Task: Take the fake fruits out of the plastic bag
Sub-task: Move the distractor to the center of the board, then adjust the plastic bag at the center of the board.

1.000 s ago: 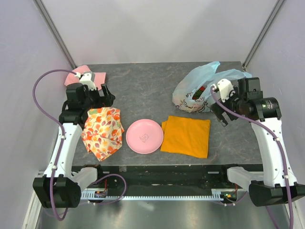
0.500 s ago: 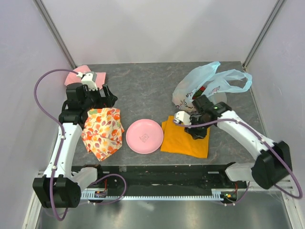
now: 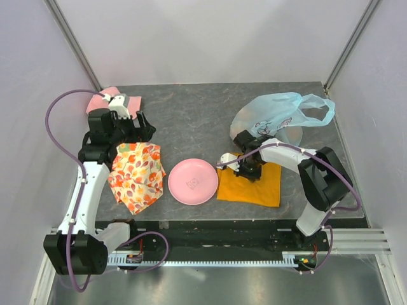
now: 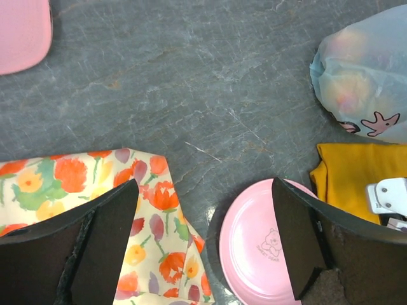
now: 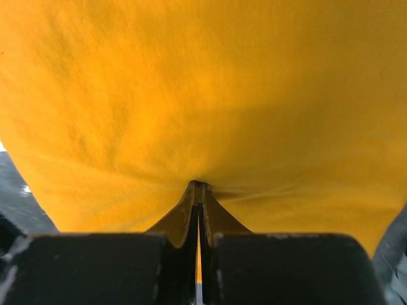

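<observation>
Right gripper (image 5: 198,187) pinched shut on orange cloth (image 5: 191,89), bag (image 3: 273,117) behind it. Risk: lifting drags cloth, fruits (image 4: 346,95) unreached. Left gripper (image 4: 203,190) wide.

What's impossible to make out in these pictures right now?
Fruits: left wrist view, only blurred colours through the plastic bag; kinds unclear.
Right end effector: top view, its own wrist covers the fingertips.
Right wrist view: orange cloth fills it, so no bag shows.

Right arm (image 3: 286,151) blocks plastic bag's (image 3: 270,117) near side; left approach open.
</observation>
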You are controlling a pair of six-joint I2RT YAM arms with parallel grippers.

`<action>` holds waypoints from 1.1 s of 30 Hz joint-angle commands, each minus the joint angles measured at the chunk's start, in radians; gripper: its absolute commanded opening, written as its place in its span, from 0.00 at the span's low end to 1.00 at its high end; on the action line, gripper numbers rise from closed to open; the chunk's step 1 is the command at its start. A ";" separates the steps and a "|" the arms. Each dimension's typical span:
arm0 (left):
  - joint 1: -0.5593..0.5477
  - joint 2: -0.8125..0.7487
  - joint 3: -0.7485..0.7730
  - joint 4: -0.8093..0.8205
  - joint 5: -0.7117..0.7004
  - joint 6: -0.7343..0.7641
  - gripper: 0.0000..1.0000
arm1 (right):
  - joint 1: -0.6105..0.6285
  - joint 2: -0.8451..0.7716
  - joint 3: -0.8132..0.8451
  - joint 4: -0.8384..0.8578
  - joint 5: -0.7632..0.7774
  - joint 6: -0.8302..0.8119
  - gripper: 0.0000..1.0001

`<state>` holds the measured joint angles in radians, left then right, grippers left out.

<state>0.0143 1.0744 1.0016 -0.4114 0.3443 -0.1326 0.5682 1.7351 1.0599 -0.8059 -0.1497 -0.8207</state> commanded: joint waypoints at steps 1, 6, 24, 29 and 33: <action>-0.004 0.007 0.084 0.039 -0.011 0.079 0.92 | -0.100 0.041 -0.135 0.102 0.235 -0.076 0.00; -0.004 0.045 0.114 0.059 0.030 0.070 0.92 | -0.318 -0.075 -0.247 0.090 0.308 -0.193 0.00; -0.175 0.225 0.201 -0.032 0.119 0.080 0.89 | -0.801 -0.167 0.150 -0.352 0.056 -0.155 0.28; -0.289 0.326 0.481 -0.093 0.318 0.113 0.96 | -0.798 -0.189 0.628 -0.656 -0.402 -0.022 0.54; -0.390 0.488 0.811 -0.092 0.383 -0.034 0.97 | -0.798 -0.285 0.715 -0.645 -0.540 0.080 0.76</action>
<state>-0.3000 1.4670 1.5043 -0.5396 0.5907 -0.0723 -0.2298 1.5562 1.7077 -1.1774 -0.3943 -0.8669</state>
